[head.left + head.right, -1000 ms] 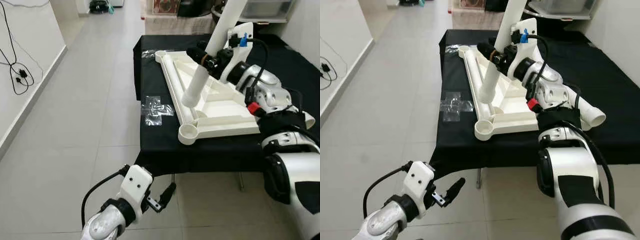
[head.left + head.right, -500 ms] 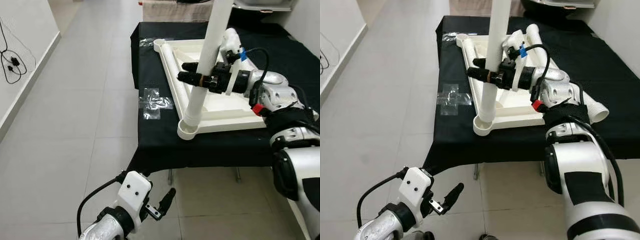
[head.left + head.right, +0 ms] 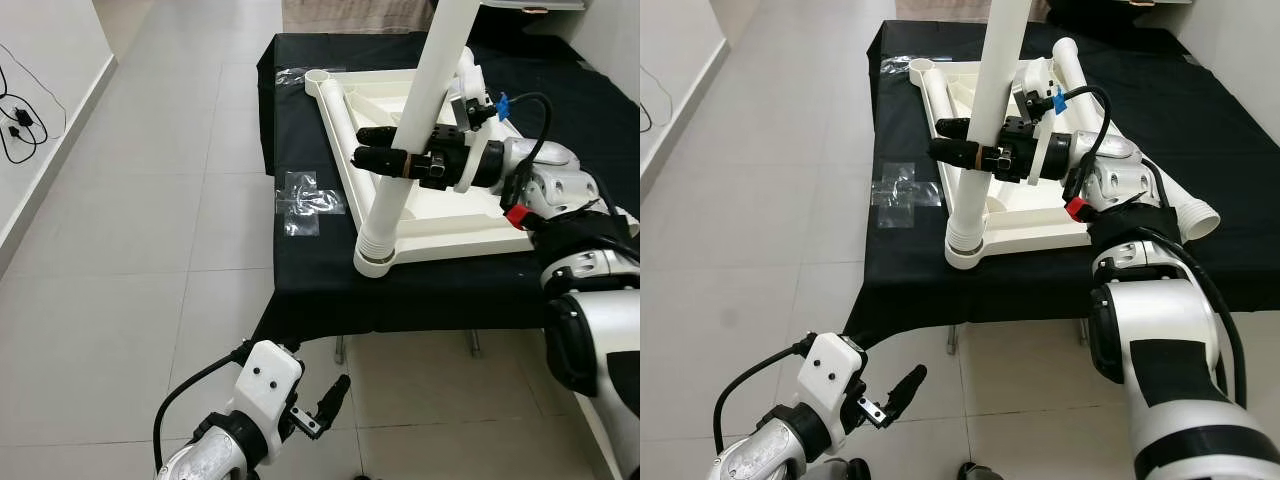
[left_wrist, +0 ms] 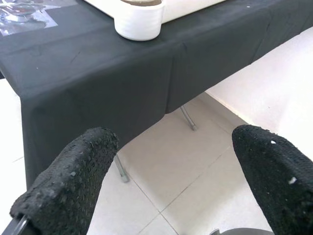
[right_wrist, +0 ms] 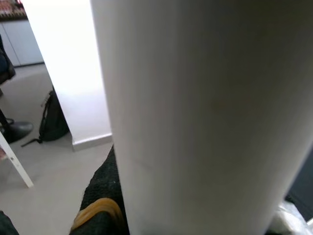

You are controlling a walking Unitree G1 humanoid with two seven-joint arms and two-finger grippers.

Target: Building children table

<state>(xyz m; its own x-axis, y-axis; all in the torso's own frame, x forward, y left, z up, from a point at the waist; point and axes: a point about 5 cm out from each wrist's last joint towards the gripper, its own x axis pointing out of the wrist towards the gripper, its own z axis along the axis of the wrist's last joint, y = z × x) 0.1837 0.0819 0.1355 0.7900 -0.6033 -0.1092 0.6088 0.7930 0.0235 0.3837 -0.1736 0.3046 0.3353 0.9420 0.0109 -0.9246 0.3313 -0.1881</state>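
One black-draped table (image 3: 420, 290), grey tiled floor (image 3: 150, 250); backpack (image 5: 51, 122) perhaps beyond.

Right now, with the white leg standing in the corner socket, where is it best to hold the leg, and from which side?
Grip the white leg on its smooth round shaft, well above the ribbed base. Come from the robot's right, as the right hand does: its fingers close across the shaft, leaving the corner socket unobstructed.
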